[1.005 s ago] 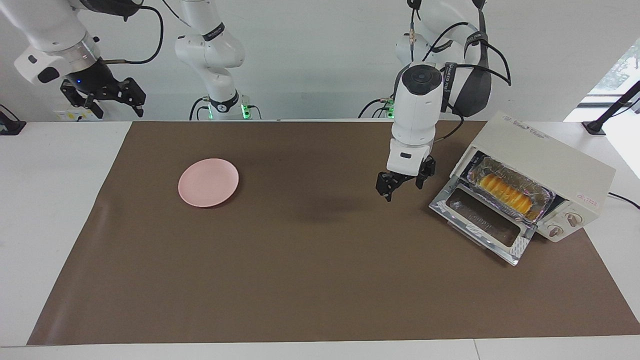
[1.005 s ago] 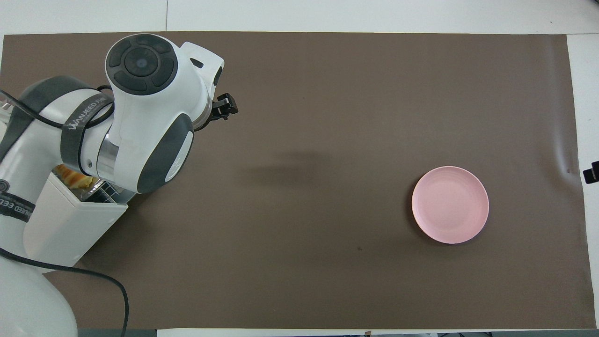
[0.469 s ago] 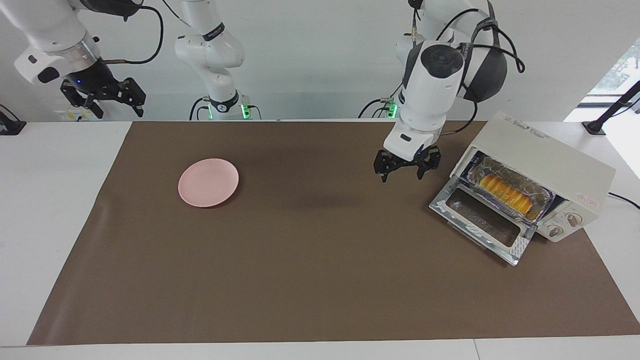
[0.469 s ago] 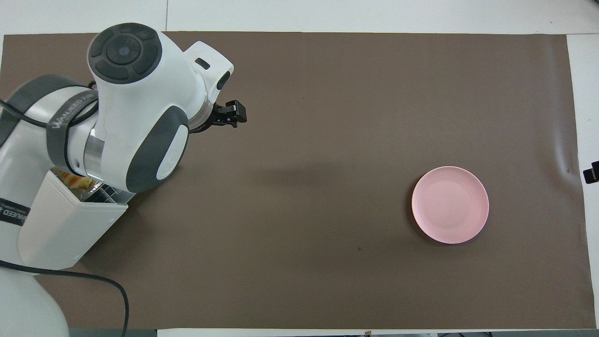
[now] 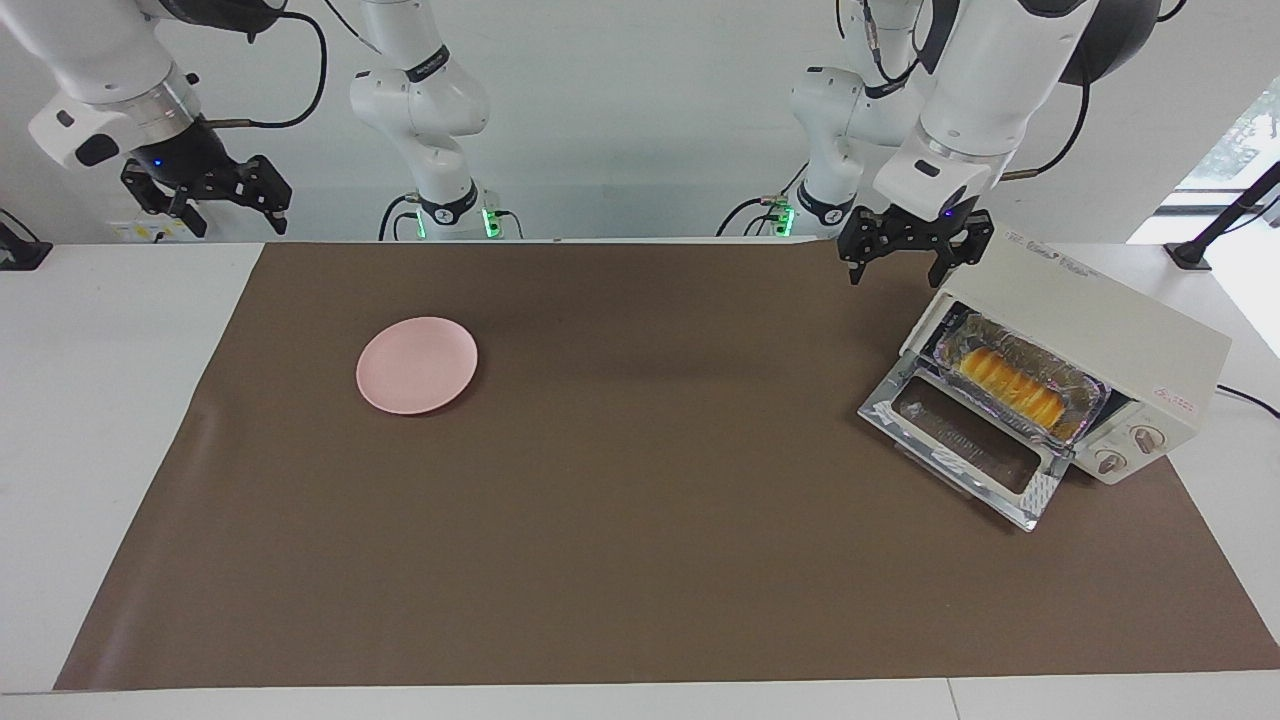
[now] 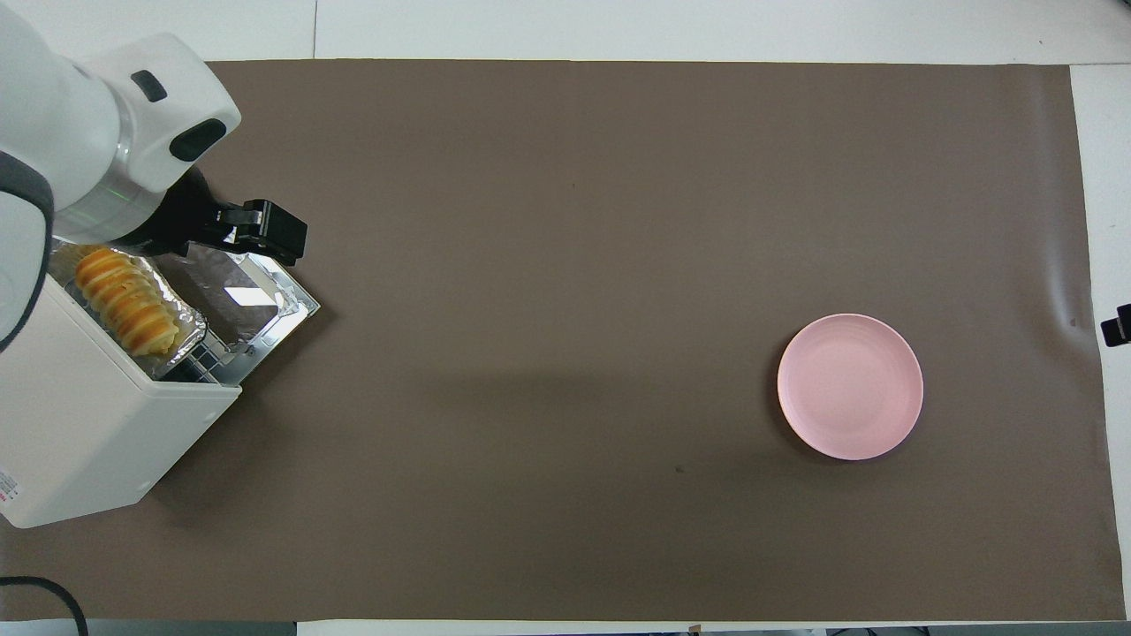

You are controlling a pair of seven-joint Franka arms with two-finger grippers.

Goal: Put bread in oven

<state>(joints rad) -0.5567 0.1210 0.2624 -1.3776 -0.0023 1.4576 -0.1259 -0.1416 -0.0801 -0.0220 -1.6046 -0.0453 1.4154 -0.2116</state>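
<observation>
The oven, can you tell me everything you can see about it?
The oven is a boxy cream-white toaster oven standing on the brown mat at the left arm's end of the table, turned at a slant. Its glass door hangs open, folded down flat in front. Two round knobs and a small red mark sit on its front. Inside, on a wire rack, lies a crinkled silver foil tray holding the yellow-orange ridged bread. Nothing grips the oven.
</observation>
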